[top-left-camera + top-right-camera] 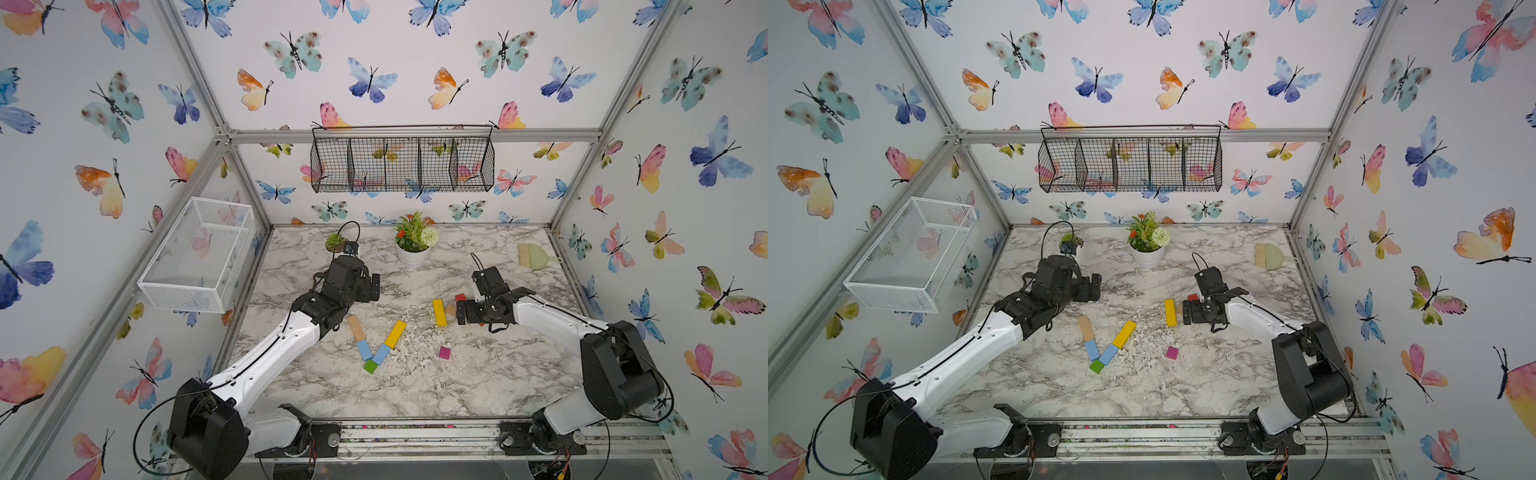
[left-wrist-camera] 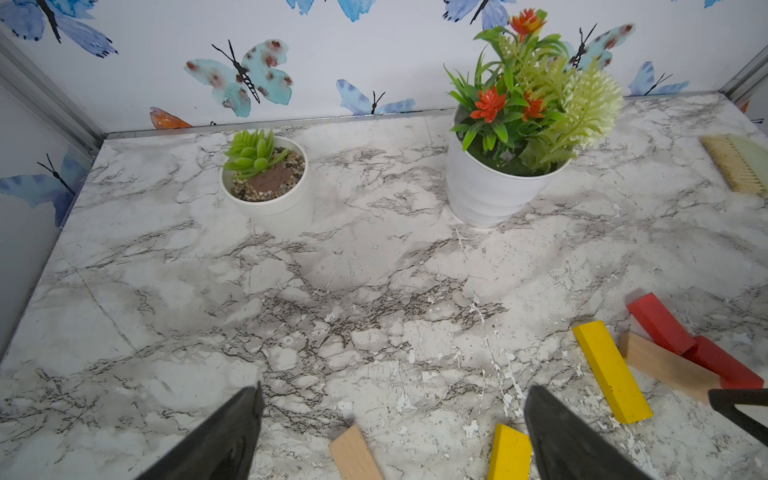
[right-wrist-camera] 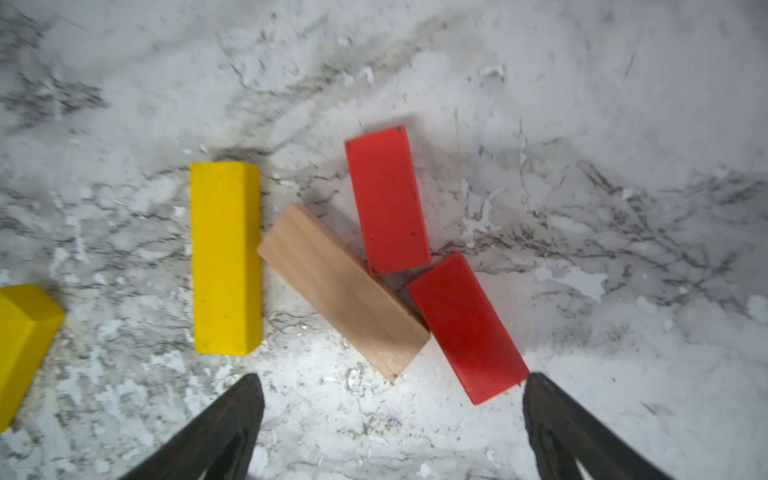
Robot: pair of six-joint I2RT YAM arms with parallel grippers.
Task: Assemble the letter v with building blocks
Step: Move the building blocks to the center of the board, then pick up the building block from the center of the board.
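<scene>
A partial letter v lies on the marble table [image 1: 478, 374]: a green cube [image 1: 370, 366] at the tip, light blue blocks [image 1: 364, 350] [image 1: 381, 353], then a tan block [image 1: 356, 328] and a yellow block [image 1: 395, 334]. A magenta cube [image 1: 444, 353] sits apart. My right gripper [image 1: 459, 312] [image 3: 392, 386] hangs open beside a loose yellow bar [image 3: 226, 257], a tan bar [image 3: 343, 291] and two red bars [image 3: 388, 199] [image 3: 465, 328]; one finger nearly touches the nearer red bar. My left gripper [image 1: 376, 287] [image 2: 392, 399] is open and empty beyond the V's arms.
A flowering plant in a white pot [image 1: 413, 243] and a small succulent pot [image 1: 336, 243] stand at the back. A hand brush [image 1: 534, 255] lies back right. A white mesh basket [image 1: 199, 253] hangs on the left wall, a black wire basket [image 1: 401, 164] on the back wall.
</scene>
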